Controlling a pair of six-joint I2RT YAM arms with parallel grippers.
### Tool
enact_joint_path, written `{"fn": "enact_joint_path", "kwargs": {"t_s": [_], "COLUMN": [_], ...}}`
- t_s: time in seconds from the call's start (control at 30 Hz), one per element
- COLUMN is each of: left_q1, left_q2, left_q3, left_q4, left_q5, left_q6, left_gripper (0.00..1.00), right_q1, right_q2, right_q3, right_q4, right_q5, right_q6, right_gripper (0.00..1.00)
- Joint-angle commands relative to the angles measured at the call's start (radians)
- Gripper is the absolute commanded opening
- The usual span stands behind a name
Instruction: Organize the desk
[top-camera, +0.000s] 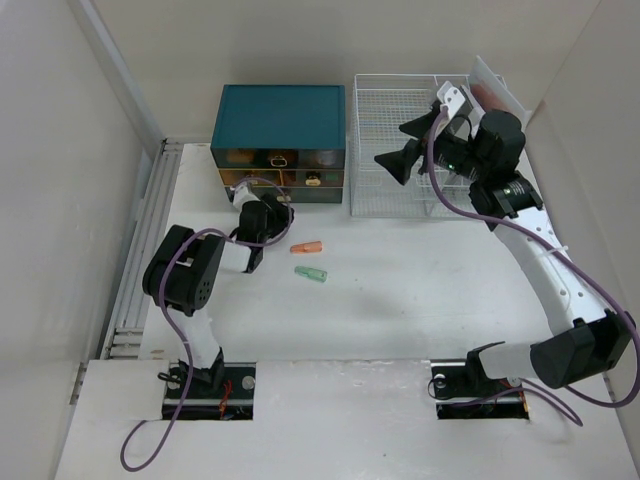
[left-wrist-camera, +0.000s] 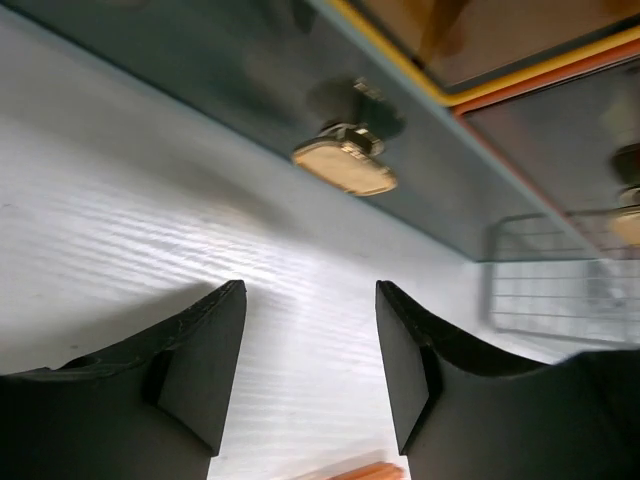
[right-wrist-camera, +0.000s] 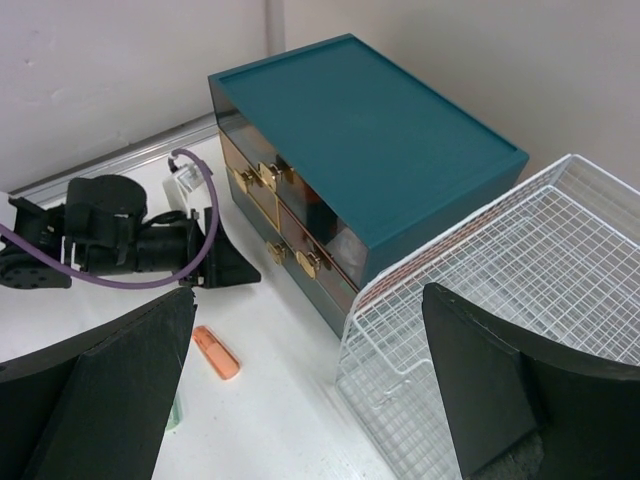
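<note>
The white desk (top-camera: 420, 290) has two cut-outs at its near edge, where the arm bases sit. An orange capped marker (top-camera: 308, 247) and a pale green one (top-camera: 310, 272) lie on it in front of the teal drawer box (top-camera: 283, 125). My left gripper (top-camera: 283, 212) is low over the desk next to the box's lower drawers, open and empty. Its wrist view shows a brass knob (left-wrist-camera: 345, 165) ahead of the gripper (left-wrist-camera: 310, 290) and the orange marker's end (left-wrist-camera: 365, 472) below. My right gripper (top-camera: 403, 146) is open and empty, high over the white wire rack (top-camera: 410, 160).
The right wrist view, past my right gripper (right-wrist-camera: 308, 300), shows the box (right-wrist-camera: 370, 140), the rack (right-wrist-camera: 520, 290), the orange marker (right-wrist-camera: 216, 352) and the left gripper (right-wrist-camera: 225, 265). White sheets and something pink (top-camera: 487, 92) stand in the rack's right end. Walls close the left and back sides.
</note>
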Motion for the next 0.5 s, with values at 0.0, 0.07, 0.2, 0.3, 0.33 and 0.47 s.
{"fn": "enact_joint_path", "kwargs": {"t_s": [0.0, 0.07, 0.2, 0.3, 0.33, 0.47], "left_q1": [0.007, 0.007, 0.027, 0.038, 0.038, 0.047], "left_q2": [-0.049, -0.049, -0.026, -0.004, 0.005, 0.016], "left_q3": [-0.019, -0.029, -0.019, -0.006, 0.008, 0.040], "left_q4": [0.217, 0.237, 0.237, 0.232, 0.232, 0.192], "left_q5": [0.034, 0.044, 0.044, 0.044, 0.044, 0.034], "left_q6": [-0.110, -0.119, -0.162, -0.173, -0.173, -0.173], "left_gripper": [0.52, 0.53, 0.53, 0.53, 0.53, 0.53], "right_q1": [-0.011, -0.011, -0.011, -0.011, -0.011, -0.011], "right_q2": [-0.033, -0.033, -0.033, -0.033, -0.033, -0.033], "right_q3": [0.007, 0.007, 0.007, 0.007, 0.007, 0.007], "right_q4": [0.058, 0.058, 0.058, 0.058, 0.058, 0.058], "right_q5": [-0.027, -0.027, -0.036, -0.036, -0.036, -0.036], "right_q6": [0.007, 0.007, 0.007, 0.007, 0.007, 0.007], "right_gripper": [1.00, 1.00, 1.00, 1.00, 1.00, 1.00]}}
